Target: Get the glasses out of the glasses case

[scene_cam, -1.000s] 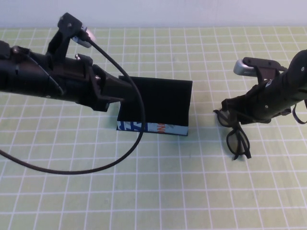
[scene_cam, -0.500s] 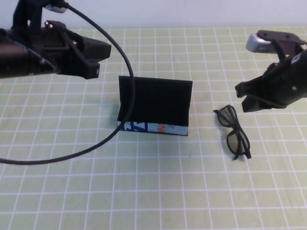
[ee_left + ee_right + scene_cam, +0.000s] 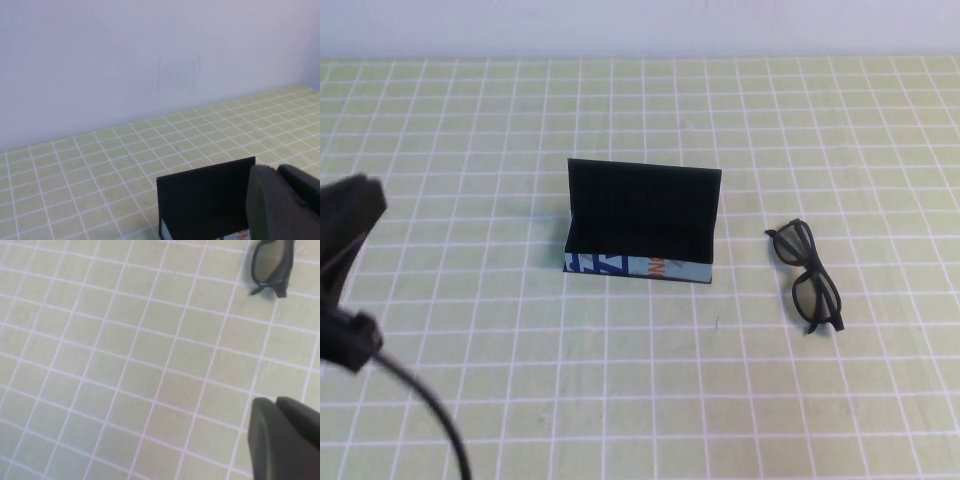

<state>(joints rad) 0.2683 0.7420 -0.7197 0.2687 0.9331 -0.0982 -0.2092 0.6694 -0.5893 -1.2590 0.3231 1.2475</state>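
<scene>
Pale green gridded matting covers the surface, with a plain light wall behind it, and from my remote seat I see the glasses case standing near the middle with its black flap lid upright and the light-blue printed front side facing the robot. To the right of it, well apart, the glasses lie on the mat outside the case, arms folded, nothing touching them. On the left edge of the high view I get only a dark part of the left arm and a black cable curving down; the arm sits back from the case. My left wrist camera shows the left end effector as a dark rounded shape beside the case's raised lid, and I cannot tell whether its fingers are apart or together. My right wrist camera looks down at the mat, with the right end effector as a dark block at the edge and one lens of the glasses far from it; I cannot tell its finger state either.
</scene>
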